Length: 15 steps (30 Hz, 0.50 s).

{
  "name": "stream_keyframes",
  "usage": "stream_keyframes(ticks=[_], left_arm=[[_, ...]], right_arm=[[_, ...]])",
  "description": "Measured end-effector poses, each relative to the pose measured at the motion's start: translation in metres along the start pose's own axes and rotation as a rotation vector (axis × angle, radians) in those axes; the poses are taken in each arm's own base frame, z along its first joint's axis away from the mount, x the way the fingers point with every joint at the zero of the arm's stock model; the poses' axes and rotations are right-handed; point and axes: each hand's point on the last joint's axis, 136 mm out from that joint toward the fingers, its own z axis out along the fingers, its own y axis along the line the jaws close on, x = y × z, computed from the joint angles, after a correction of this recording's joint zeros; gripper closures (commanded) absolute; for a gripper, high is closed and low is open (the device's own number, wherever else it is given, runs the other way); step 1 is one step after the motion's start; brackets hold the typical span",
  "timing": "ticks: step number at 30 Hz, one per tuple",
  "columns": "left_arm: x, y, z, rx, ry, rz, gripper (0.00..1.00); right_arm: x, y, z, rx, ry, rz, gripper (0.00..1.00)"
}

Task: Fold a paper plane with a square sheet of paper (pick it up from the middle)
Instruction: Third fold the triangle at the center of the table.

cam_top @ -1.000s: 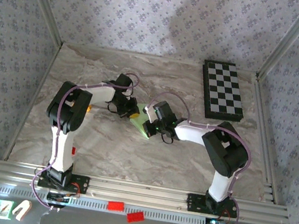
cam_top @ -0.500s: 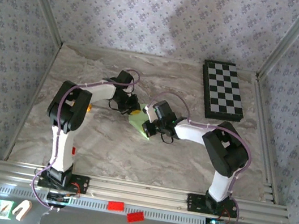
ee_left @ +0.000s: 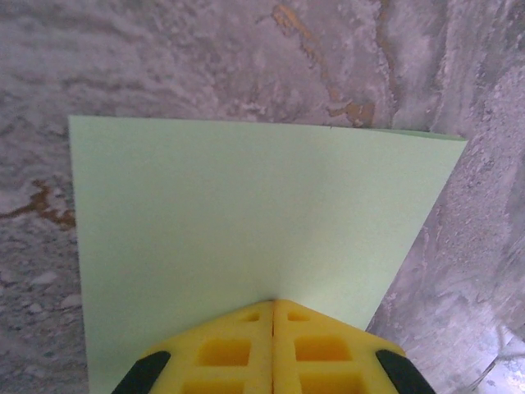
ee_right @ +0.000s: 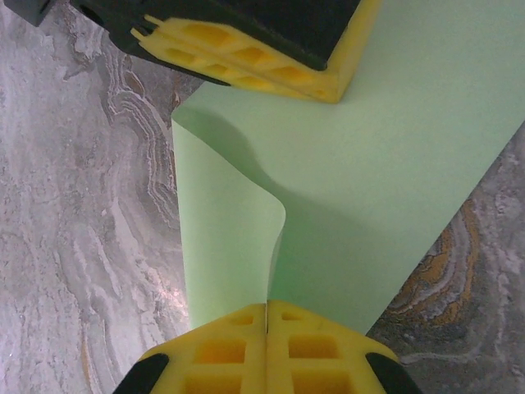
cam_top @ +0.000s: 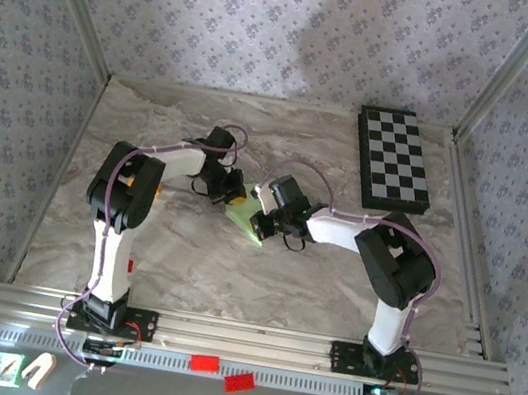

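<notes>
Light-green sheet of paper [cam_top: 243, 219] lies mid-table [cam_top: 164, 252], folded to a narrow wedge, with one ply bulging up. Right gripper [ee_right: 267, 316] is pinched shut on that raised fold. Left gripper [ee_left: 273, 312] is closed, tips on the flat sheet. From above, the grippers cover parts of its left and right sides. Its long axis runs diagonally, tip toward the near edge.

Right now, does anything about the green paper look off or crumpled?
Yes. The green paper bulges up in a soft, uncreased curve beside the right end effector, which pinches its near edge. The left end effector pinches the far side. No tear shows.
</notes>
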Motion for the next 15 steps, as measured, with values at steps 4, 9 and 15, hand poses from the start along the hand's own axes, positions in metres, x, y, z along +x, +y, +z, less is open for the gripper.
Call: stream_keyframes(ticks=[4, 9, 15], left_arm=[[-0.0002, -0.0004, -0.0002, 0.0, 0.001, 0.003, 0.93], [-0.0003, -0.0011, -0.0002, 0.002, 0.002, 0.005, 0.93], [-0.0002, -0.001, 0.0001, 0.002, 0.003, 0.008, 0.93]], right_arm=[[0.0008, -0.0002, 0.0016, -0.002, 0.005, 0.001, 0.98], [0.0005, 0.0007, 0.0025, -0.008, 0.008, 0.002, 0.98], [-0.0015, 0.0017, 0.0024, -0.012, 0.005, 0.001, 0.98]])
